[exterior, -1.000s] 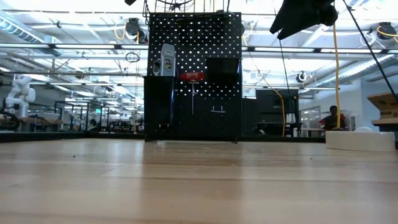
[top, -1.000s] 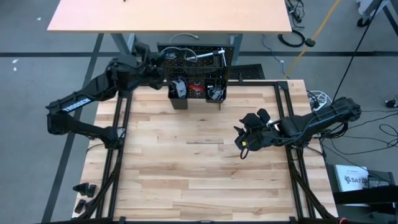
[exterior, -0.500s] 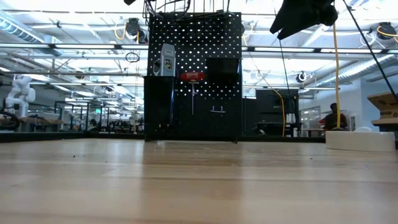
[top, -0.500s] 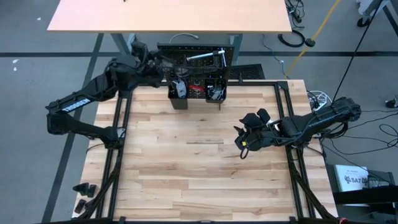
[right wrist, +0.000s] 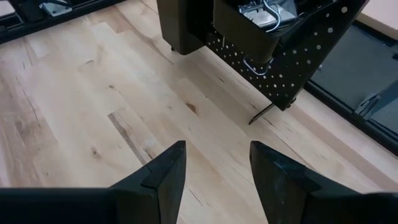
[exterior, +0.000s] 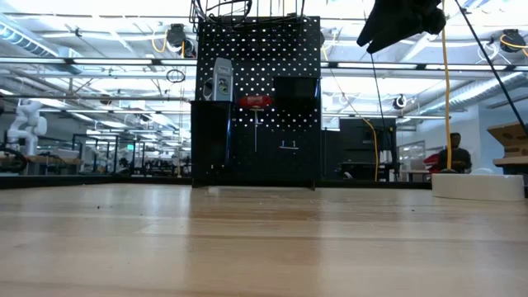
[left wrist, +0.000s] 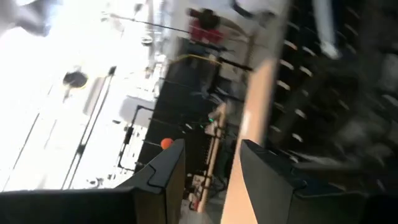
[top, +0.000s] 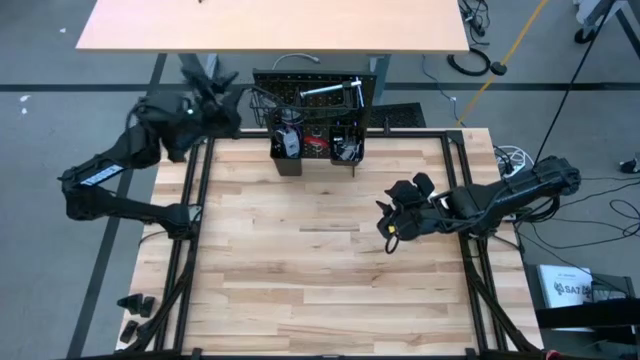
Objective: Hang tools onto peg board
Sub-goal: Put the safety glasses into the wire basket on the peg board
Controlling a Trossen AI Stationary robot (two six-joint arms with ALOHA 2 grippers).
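The black peg board point(exterior: 256, 99) stands upright at the table's far edge. On it hang a blue-silver level point(exterior: 221, 80) and a red-handled tool point(exterior: 255, 101). More tools sit in its two black bins point(top: 288, 142) point(top: 346, 146), and a silver tool point(top: 322, 92) lies along its top. My left gripper point(top: 215, 85) point(left wrist: 211, 155) is open and holds nothing. It hangs level, left of the board's top and off the table's far left corner. My right gripper point(top: 390, 225) point(right wrist: 214, 162) hovers open over the table's right half, slanting down toward the board.
The wooden tabletop point(top: 320, 270) lies bare in front of the board. A second tan table point(top: 270, 25) stands behind the board. A white box point(exterior: 478, 186) sits at the right edge. Loose black parts point(top: 135, 305) lie on the table's near left corner, outside the frame rail.
My left gripper has drawn back from the top left of the peg board toward the table's left, rising slightly. It now hangs clear of the board. The tools on the board have stayed in place.
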